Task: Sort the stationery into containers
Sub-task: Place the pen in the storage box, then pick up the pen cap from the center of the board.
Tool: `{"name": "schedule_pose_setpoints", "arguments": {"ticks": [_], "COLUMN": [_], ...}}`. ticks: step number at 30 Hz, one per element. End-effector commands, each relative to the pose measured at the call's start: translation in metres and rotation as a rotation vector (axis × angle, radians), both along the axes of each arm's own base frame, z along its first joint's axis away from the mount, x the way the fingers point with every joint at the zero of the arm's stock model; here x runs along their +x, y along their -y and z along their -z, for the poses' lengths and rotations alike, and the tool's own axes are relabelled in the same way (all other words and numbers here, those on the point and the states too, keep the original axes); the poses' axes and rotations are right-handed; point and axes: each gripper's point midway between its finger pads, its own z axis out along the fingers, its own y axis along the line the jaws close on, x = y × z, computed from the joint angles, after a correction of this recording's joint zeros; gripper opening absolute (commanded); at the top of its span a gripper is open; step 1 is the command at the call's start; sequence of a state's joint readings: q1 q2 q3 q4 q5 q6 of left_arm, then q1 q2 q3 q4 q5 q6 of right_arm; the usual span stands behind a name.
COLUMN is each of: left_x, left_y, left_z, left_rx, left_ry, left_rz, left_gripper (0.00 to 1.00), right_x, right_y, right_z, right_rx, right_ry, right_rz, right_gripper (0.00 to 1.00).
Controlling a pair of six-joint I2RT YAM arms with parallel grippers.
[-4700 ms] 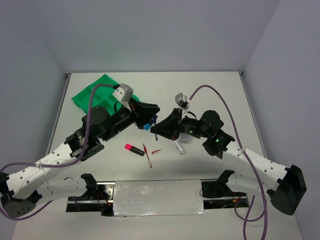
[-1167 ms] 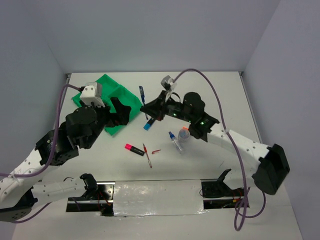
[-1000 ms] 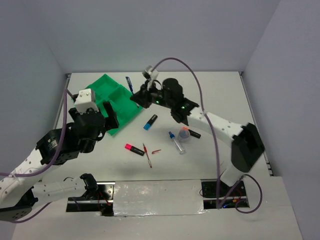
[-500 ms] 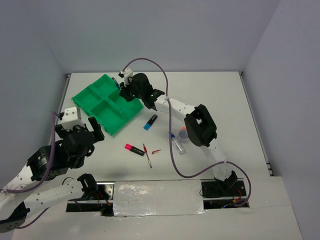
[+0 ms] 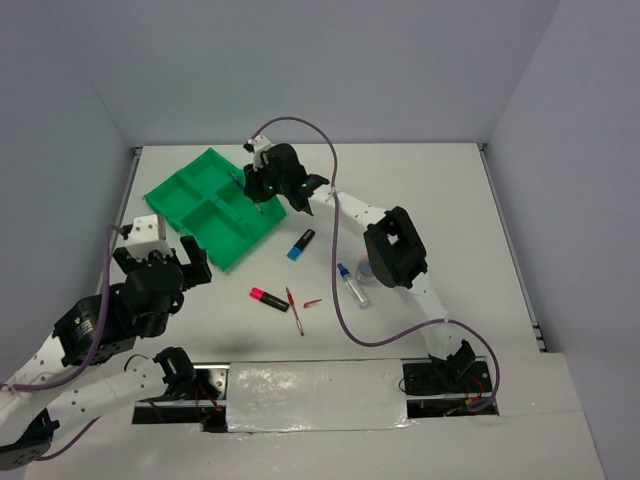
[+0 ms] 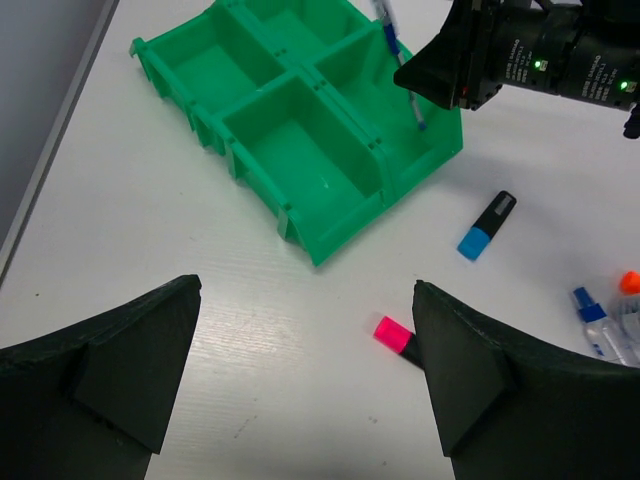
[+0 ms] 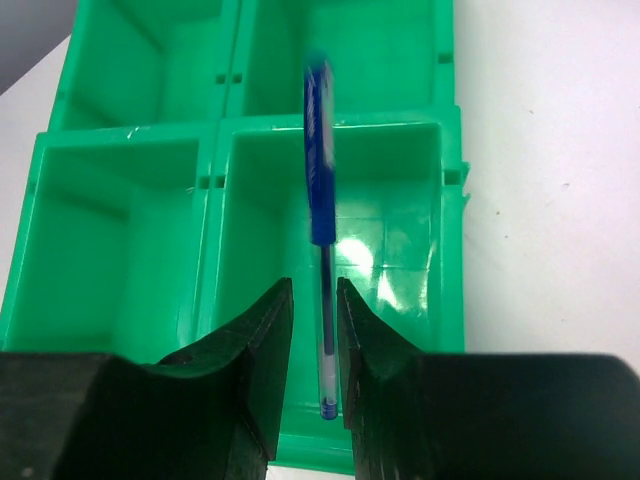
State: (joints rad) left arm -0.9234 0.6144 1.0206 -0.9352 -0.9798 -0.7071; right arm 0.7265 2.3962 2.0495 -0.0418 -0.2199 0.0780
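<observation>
L tool (image 6: pixel 305 290) is closest to the arm bases. It's wide open w/ nothing in it. It hangs over bare counter (image 6: pixel 300 400), just short of the near corner of the tray (image 6: pixel 350 225). I think it waits back here so the R arm has room to reach across.

Next come the loose things, lying on the counter b/c they're not sorted yet. There's a pink marker (image 5: pixel 268 297) w/ a red pen (image 5: pixel 294 310) just beside it. There's also a clear tube (image 5: pixel 352 284) w/ a blue cap, and a blue marker (image 5: pixel 301 244) nearer the tray. An orange marker end (image 6: pixel 630 282) peeks in at the edge of the L wrist view.

The tray is green w/ 4 pockets. 3 of them look empty.

Farthest off, R tool (image 7: pixel 310 300) reaches over the pocket at the tray's R corner, the one nearest the counter's middle. The blue pen (image 7: pixel 320 200) sits btwn its fingers & points down into that pocket. The fingers are only a little apart, but the gap is wider than the pen. So the pen looks loose, not pinched. Its far end is blurry, so it's prob. dropping. The tool is low & right over the pocket, I think so the pen lands inside & not on a wall.
</observation>
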Motion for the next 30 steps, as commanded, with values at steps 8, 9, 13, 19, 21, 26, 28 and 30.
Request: {"name": "schedule_pose_setpoints", "arguments": {"ticks": [8,9,13,19,21,26,28,30], "left_x": [0.003,0.003,0.006,0.011,0.012,0.012,0.012,0.011], "left_y": [0.001,0.002,0.003,0.003,0.005,-0.002,-0.010,-0.017], "left_z": [-0.010,-0.009,-0.007,-0.004,-0.001,0.001,-0.001,-0.002], "left_rx": [-0.024,-0.017,-0.008,0.000,0.000,0.008,0.004,0.007], "left_ry": [0.038,0.035,0.031,0.015,0.008,0.004,0.020,0.031], "left_rz": [0.010,0.013,0.013,-0.009,-0.009,-0.053,-0.101,-0.137], "left_gripper": [0.99,0.99,0.99,0.99,0.99,0.99,0.99,0.99], "right_x": [0.001,0.001,-0.012,-0.053,-0.070,-0.118,-0.134,-0.153], "right_y": [-0.002,-0.002,-0.002,0.016,0.028,0.080,0.098,0.120], "right_z": [-0.005,-0.007,-0.032,-0.160,-0.164,-0.199,-0.166,-0.150], "right_rx": [0.025,0.028,0.079,0.213,0.205,0.249,0.216,0.186], "right_ry": [-0.055,-0.051,-0.037,0.105,0.097,0.122,0.052,0.016], "right_rz": [-0.032,-0.032,-0.075,-0.146,-0.141,-0.083,-0.050,-0.008], "right_gripper": [0.32,0.33,0.41,0.56,0.60,0.63,0.65,0.74]}}
